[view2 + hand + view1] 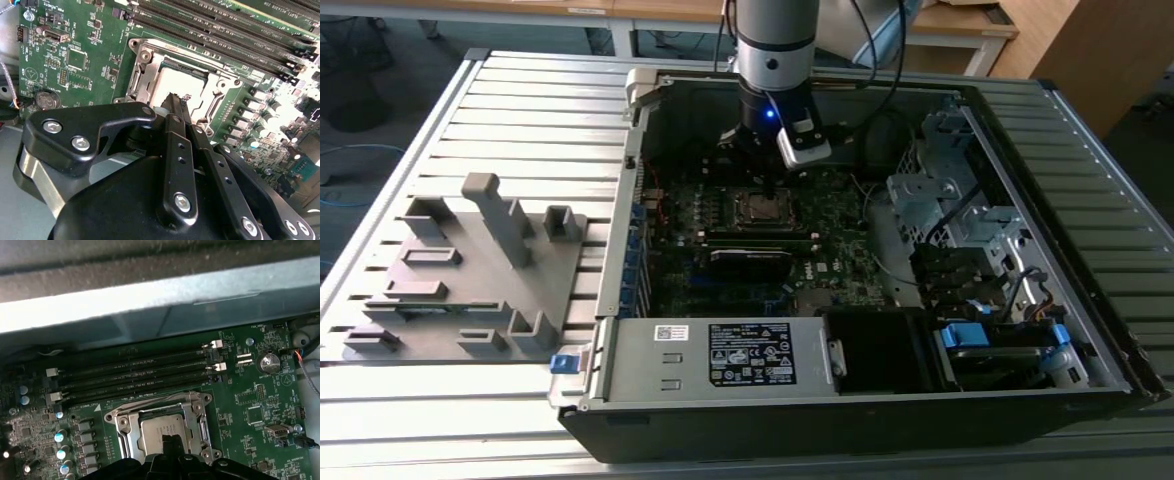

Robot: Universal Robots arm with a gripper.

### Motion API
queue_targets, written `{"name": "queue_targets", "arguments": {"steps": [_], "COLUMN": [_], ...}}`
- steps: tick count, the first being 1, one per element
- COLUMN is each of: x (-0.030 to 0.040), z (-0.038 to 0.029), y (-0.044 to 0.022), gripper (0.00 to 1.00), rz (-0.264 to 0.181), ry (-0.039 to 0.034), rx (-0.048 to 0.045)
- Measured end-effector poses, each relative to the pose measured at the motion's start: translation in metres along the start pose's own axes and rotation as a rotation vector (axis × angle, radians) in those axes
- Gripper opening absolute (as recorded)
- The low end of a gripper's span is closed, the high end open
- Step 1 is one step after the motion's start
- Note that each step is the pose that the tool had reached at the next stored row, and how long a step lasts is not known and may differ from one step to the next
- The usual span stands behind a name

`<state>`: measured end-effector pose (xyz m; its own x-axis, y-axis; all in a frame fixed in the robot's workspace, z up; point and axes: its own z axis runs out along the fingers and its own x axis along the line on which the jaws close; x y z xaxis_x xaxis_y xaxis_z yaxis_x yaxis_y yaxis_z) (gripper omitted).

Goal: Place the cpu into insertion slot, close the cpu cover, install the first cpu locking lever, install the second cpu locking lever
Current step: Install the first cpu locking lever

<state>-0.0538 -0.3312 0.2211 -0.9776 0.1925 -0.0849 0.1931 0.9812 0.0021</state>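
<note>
The cpu (159,429) lies flat in the insertion slot (111,416) on the green motherboard, its silver-grey top facing up. The cpu cover (131,432), a thin metal frame, lies down around the chip, which shows through the cover's window. In the second wrist view the cpu (182,80) is brightly lit inside the frame (142,65). My gripper (176,100) hangs just above the chip, its black fingers shut against each other with nothing between them. In the exterior view the arm reaches into the open case above the socket (759,207).
Long black memory slots (140,372) run beside the socket, toward the case wall (150,295). A coin battery (270,361) and loose wires sit off to one side. The grey power-supply box (720,355) and a drive cage (947,200) crowd the case. A grey fixture (467,270) stands at the exterior view's left.
</note>
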Motion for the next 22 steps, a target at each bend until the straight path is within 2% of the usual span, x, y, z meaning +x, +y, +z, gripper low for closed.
{"name": "queue_targets", "arguments": {"steps": [3,6,8,18,20,22], "x": [-0.0004,-0.0004,-0.0007,-0.0008,-0.0009,-0.0008], "z": [-0.0035,-0.0036,-0.0081,-0.0085,-0.0085,-0.0086], "y": [0.0,0.0001,0.0,0.0,0.0001,0.0], "gripper": [0.1,0.1,0.1,0.1,0.1,0.1], "rz": [0.0,0.0,0.0,0.0,0.0,0.0], "ry": [-0.0001,-0.0003,-0.0002,-0.0001,0.0051,0.0069], "rx": [-0.0002,-0.0007,-0.0003,-0.0003,0.0009,0.0014]}}
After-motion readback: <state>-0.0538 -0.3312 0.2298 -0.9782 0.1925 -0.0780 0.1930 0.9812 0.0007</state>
